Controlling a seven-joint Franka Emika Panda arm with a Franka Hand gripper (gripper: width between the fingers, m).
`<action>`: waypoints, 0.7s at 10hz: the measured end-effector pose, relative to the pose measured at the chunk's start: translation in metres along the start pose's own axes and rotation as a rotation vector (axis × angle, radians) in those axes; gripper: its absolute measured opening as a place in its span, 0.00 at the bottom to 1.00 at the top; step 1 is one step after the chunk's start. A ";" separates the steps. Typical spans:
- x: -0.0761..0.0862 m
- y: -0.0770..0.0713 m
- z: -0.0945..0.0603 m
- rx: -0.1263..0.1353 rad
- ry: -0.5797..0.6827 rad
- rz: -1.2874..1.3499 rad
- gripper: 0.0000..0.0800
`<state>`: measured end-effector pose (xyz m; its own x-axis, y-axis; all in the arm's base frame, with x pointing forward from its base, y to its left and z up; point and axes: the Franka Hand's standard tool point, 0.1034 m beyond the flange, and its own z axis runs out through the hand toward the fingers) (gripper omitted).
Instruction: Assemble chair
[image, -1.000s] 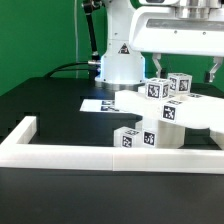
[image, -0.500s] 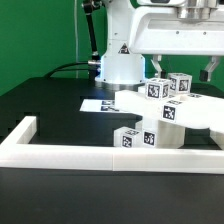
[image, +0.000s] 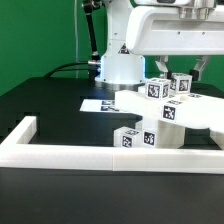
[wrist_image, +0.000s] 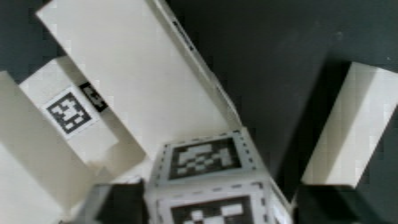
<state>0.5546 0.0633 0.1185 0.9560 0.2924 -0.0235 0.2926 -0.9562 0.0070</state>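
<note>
The chair is in loose white pieces with square tags, bunched at the exterior view's right: a broad flat piece (image: 200, 118), tagged blocks (image: 155, 90) (image: 170, 113) and a low block (image: 130, 138) in front. My gripper (image: 182, 72) hangs over the topmost tagged block (image: 180, 86). In the wrist view that block (wrist_image: 205, 158) sits between my dark fingers (wrist_image: 125, 210), which are still open around it. A long white plank (wrist_image: 134, 70) and a tagged piece (wrist_image: 63, 110) lie beyond it.
A long white border frame (image: 100, 152) runs along the front and turns back at the exterior view's left. The marker board (image: 100, 103) lies flat on the black table behind the parts. The robot's base (image: 120, 65) stands at the back before a green wall.
The fingers are still wide open around the topmost tagged block. The gripper has turned, and the parts have stayed where they were.
</note>
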 end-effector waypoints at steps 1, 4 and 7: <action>0.000 0.000 0.000 0.000 0.000 0.001 0.35; 0.000 0.000 0.000 0.001 0.000 0.114 0.36; -0.001 0.003 0.000 0.003 0.000 0.360 0.36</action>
<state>0.5550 0.0602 0.1184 0.9978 -0.0635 -0.0197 -0.0633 -0.9979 0.0118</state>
